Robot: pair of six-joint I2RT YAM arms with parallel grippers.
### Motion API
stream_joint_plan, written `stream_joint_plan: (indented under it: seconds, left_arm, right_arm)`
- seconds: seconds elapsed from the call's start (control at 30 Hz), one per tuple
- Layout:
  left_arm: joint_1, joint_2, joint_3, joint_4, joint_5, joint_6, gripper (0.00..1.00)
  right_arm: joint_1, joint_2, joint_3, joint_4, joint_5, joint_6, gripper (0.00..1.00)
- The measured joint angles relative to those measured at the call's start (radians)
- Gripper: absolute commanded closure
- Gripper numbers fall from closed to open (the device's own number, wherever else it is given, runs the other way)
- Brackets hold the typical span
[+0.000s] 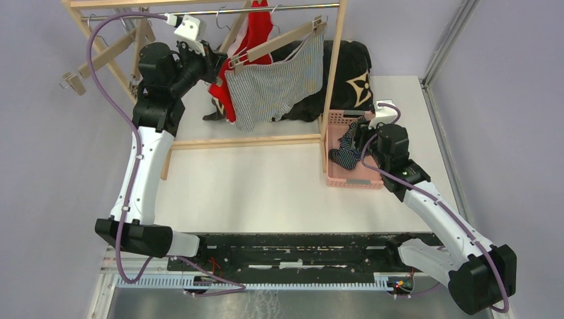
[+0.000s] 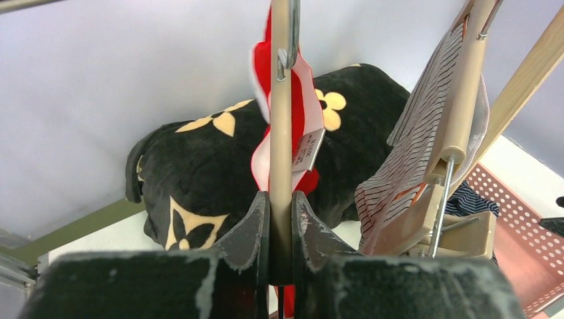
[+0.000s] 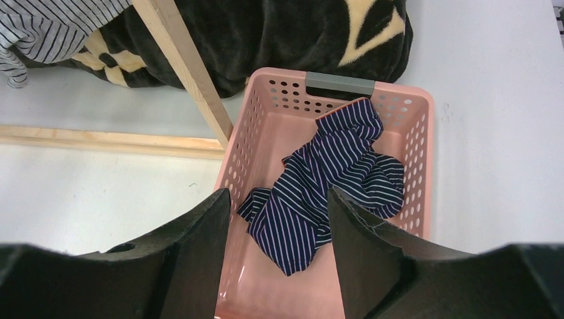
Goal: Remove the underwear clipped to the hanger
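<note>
Evidently limp and light, the red pair (image 2: pixel 300 106) hangs just beyond the left pincer (image 2: pixel 281 206), clenched on its hanger (image 2: pixel 281 100); its hem looks the best hold, while the right pincer (image 3: pixel 279 199) gapes over the navy pair (image 3: pixel 332 179).

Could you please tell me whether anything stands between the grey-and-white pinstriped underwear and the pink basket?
Yes. The pale wooden upright post stands between the grey-and-white pinstriped cloth underwear, clipped to its wooden hanger, and the pink perforated plastic basket, where the navy striped pair lies.
</note>
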Motion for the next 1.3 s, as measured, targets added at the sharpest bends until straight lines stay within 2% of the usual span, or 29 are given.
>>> stream_joint_plan:
  seconds: [0.3, 0.57, 0.87, 1.3]
  left_arm:
    - [0.000, -0.002, -0.004, 0.013, -0.008, 0.000, 0.97]
    - [0.000, -0.061, -0.060, 0.087, -0.077, -0.001, 0.97]
    - [-0.006, -0.105, -0.066, 0.052, -0.137, 0.000, 0.97]
    - [-0.006, -0.227, -0.158, 0.018, -0.233, 0.013, 0.97]
  right_arm:
    - [0.002, 0.000, 0.000, 0.000, -0.002, 0.000, 0.37]
    - [0.002, 0.006, 0.000, 0.002, -0.010, 0.000, 0.37]
    - [0.002, 0.014, 0.000, 0.007, -0.018, 0.000, 0.37]
    - [0.002, 0.014, 0.000, 0.007, -0.020, 0.000, 0.36]
